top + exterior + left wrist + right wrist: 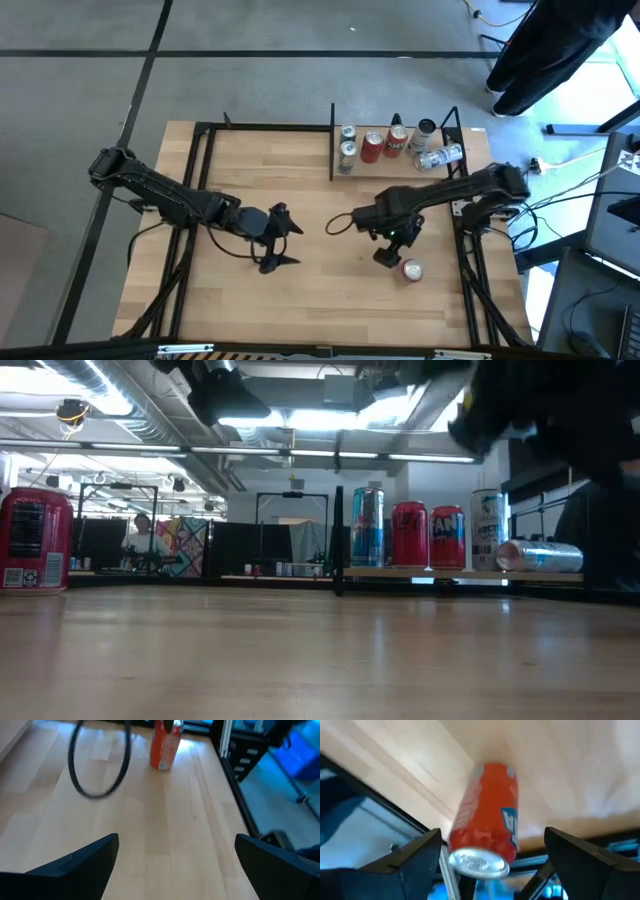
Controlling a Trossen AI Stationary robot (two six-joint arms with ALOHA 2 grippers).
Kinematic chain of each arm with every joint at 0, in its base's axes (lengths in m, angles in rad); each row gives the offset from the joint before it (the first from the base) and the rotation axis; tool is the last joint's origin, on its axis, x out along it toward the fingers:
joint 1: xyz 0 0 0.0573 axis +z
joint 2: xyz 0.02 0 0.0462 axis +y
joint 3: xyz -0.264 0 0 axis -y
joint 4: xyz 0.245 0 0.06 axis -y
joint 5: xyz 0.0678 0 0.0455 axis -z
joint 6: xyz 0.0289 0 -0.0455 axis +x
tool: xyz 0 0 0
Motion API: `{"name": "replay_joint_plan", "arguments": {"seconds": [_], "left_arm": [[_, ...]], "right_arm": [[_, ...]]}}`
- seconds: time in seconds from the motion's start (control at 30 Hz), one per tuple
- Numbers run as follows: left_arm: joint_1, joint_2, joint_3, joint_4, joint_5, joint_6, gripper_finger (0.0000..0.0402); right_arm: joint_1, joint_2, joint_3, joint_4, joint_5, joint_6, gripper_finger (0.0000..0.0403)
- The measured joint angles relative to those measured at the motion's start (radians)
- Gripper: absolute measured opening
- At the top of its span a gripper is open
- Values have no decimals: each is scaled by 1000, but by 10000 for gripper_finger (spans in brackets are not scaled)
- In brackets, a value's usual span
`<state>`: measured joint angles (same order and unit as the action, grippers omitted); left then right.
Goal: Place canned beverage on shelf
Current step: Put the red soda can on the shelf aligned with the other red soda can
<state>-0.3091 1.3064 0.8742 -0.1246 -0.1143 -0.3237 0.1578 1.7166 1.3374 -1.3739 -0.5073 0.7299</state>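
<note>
A red beverage can stands upright on the wooden tabletop near its right edge. It also shows in the low view and the right wrist view. My right gripper is open, just left of the can. In its wrist view its fingers stand on either side of the can without plainly touching it. My left gripper is open and empty over the table's middle. The shelf, a small light-wood board with black posts, stands at the far right.
Several cans stand on the shelf: two blue-silver ones, two red ones and a white one. A silver can lies on its side at the shelf's right end. A black cable loop hangs by my right arm.
</note>
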Motion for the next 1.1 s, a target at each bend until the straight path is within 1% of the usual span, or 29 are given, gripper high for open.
{"name": "replay_joint_plan", "arguments": {"seconds": [0.13, 0.23, 0.3, 0.37, 0.47, 0.53, 0.67, 0.8, 0.93, 1.0, 1.1], "left_arm": [[0, 1, 0, 53, -31, -87, 396], [-7, 13, 0, 112, -76, -173, 396], [-19, 34, 0, 150, -118, -215, 396], [-26, 64, 7, 196, -154, -263, 396], [-28, 144, 52, 239, -196, -312, 396], [-27, 218, 115, 241, -207, -324, 396], [-17, 387, 291, 241, -196, -322, 396], [-19, 546, 473, 242, -115, -295, 396], [-41, 683, 634, 255, -93, -252, 396], [-51, 751, 702, 252, -94, -220, 396], [-58, 843, 786, 245, -105, -214, 396]], "right_arm": [[48, -134, 44, 11, 118, 2, 341], [135, -279, 30, 15, 224, 46, 341], [215, -380, -3, 14, 298, 98, 341], [313, -475, -45, 22, 384, 186, 341], [464, -586, -116, 29, 480, 324, 341], [561, -637, -166, 47, 534, 415, 341], [750, -713, -275, 72, 624, 587, 341], [887, -726, -393, 160, 679, 682, 341], [963, -725, -513, 222, 736, 764, 341], [969, -724, -572, 245, 745, 814, 341], [967, -724, -651, 290, 761, 859, 341]]}}
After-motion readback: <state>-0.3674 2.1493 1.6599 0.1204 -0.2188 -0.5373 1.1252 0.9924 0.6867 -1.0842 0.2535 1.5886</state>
